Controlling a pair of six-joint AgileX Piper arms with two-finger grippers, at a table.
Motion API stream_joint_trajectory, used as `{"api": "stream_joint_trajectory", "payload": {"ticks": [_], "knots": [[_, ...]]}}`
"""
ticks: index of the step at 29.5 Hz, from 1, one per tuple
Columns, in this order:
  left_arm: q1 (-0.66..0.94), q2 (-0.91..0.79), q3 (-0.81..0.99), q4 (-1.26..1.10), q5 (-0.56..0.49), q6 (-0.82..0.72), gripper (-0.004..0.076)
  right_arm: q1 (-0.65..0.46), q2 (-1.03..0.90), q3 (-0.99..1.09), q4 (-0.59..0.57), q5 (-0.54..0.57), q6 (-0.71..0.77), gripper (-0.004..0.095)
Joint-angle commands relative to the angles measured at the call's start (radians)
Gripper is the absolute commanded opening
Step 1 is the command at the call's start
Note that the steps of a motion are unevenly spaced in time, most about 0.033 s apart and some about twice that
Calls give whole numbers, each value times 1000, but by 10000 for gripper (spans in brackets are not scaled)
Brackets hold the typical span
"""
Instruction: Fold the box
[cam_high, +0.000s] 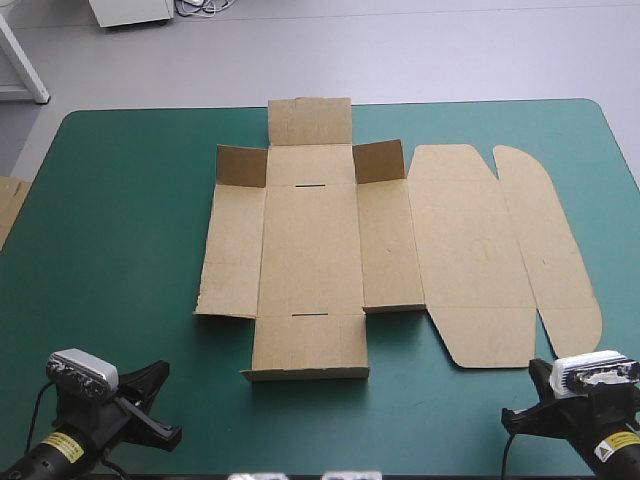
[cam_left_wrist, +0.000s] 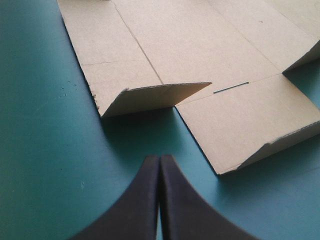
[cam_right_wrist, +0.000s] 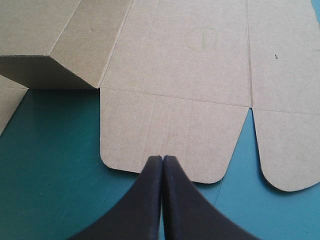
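The brown box (cam_high: 330, 240) lies as a cut sheet in the middle of the teal-green table, mostly flat, with a few small flaps half raised at the far corners and the near edges. Its lid panels with rounded ends stretch to the right (cam_high: 500, 250). My left gripper (cam_high: 150, 400) sits near the table's front left, shut and empty, short of the box's near left flap (cam_left_wrist: 155, 97). My right gripper (cam_high: 520, 420) waits at the front right, shut and empty; its tips (cam_right_wrist: 162, 160) are just at the rounded near flap of the lid (cam_right_wrist: 165, 140).
A strip of more brown board (cam_high: 8, 205) shows at the table's left edge. Bare teal-green cover (cam_high: 110, 250) lies left of the box and along the front edge.
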Motion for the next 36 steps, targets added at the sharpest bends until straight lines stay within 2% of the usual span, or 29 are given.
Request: {"api": "stream_joint_trajectory", "payload": {"ticks": [1, 21, 26, 31, 33, 35, 36], "knots": [[-4, 12, -24, -21, -65, -8, -10, -7, 20, -32, 7, -71, -8, -2], [-4, 12, -24, -23, -65, -8, -10, -7, 20, -32, 7, -71, -8, -2], [-4, 12, -24, -47, -146, -8, -10, -7, 20, -32, 7, -71, -8, -2], [-4, 45, -30, -44, -179, -10, -3, -7, 20, -34, 7, -70, -8, -2], [-4, 68, -50, -44, -200, -10, 36, -7, 20, -41, 7, -72, -8, -2], [-4, 98, -78, -30, -235, -10, 118, -7, 20, -48, 7, -76, -8, -2], [-4, 122, -96, -18, -256, -10, 186, -7, 20, -52, 7, -76, -8, -2]]}}
